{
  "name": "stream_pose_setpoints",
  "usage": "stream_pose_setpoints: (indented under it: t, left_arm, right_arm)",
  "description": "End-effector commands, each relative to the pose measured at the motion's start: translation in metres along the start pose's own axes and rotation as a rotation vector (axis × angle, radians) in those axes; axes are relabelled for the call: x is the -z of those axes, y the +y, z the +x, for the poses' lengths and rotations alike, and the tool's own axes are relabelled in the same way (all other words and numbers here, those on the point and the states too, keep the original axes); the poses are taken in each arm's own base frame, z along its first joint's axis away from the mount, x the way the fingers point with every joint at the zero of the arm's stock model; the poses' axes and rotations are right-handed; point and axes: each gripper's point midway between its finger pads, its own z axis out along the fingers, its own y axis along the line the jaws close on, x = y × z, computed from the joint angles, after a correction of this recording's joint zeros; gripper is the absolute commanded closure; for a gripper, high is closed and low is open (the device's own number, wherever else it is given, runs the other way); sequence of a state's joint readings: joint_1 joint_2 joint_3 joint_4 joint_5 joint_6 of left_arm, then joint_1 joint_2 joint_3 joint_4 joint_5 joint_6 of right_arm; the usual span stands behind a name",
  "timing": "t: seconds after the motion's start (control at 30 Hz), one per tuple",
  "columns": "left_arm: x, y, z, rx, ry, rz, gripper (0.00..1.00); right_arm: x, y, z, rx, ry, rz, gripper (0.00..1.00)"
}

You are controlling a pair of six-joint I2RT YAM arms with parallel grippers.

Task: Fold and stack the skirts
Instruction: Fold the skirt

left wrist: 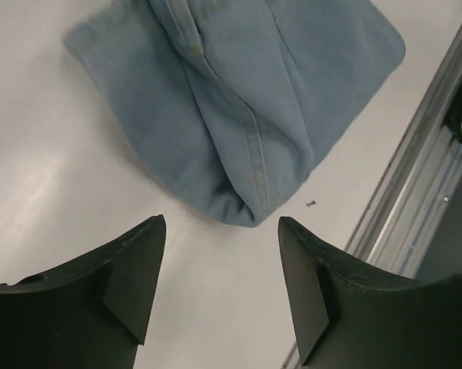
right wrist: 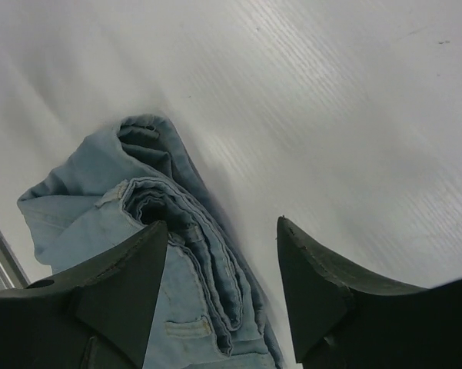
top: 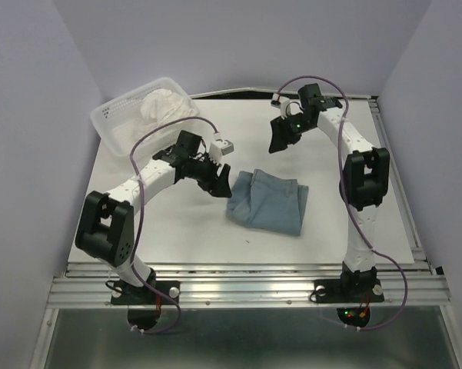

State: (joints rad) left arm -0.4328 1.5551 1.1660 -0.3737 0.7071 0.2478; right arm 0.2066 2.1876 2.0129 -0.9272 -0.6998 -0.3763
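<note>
The blue-grey skirt [top: 267,201] lies folded in a thick bundle on the white table, near the middle. My left gripper [top: 221,186] hovers just off its left edge, jaws open with nothing between them. In the left wrist view the blue-grey skirt [left wrist: 238,100] lies just beyond the left gripper [left wrist: 221,223]. My right gripper [top: 275,144] hangs open and empty above the table behind the skirt. The right wrist view shows the right gripper [right wrist: 223,223] over the skirt's layered waistband edge [right wrist: 177,254]. The white skirt [top: 163,106] sits bunched in the basket at the back left.
The white plastic basket [top: 111,123] stands at the table's back left corner. A metal rail [top: 246,288] runs along the near edge, seen also as the rail [left wrist: 415,184] in the left wrist view. A tiny screw [left wrist: 310,204] lies beside the skirt. Walls close in on both sides.
</note>
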Motion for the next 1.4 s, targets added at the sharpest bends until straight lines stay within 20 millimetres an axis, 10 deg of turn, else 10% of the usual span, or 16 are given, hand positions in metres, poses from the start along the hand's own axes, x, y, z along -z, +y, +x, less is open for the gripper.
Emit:
stream_pose_setpoints:
  t: [0.0, 0.63, 1.37]
  left_arm:
    - [-0.018, -0.028, -0.002, 0.133, -0.062, 0.166, 0.28]
    - [-0.065, -0.022, 0.052, 0.254, 0.1, 0.192, 0.37]
    - [-0.077, -0.018, 0.069, 0.254, 0.162, 0.134, 0.57]
  right_arm:
    - [-0.007, 0.034, 0.002, 0.115, 0.036, -0.094, 0.36]
    - [-0.048, 0.075, 0.047, 0.159, 0.207, -0.199, 0.41]
    - [-0.045, 0.079, 0.043, 0.151, 0.193, -0.207, 0.73]
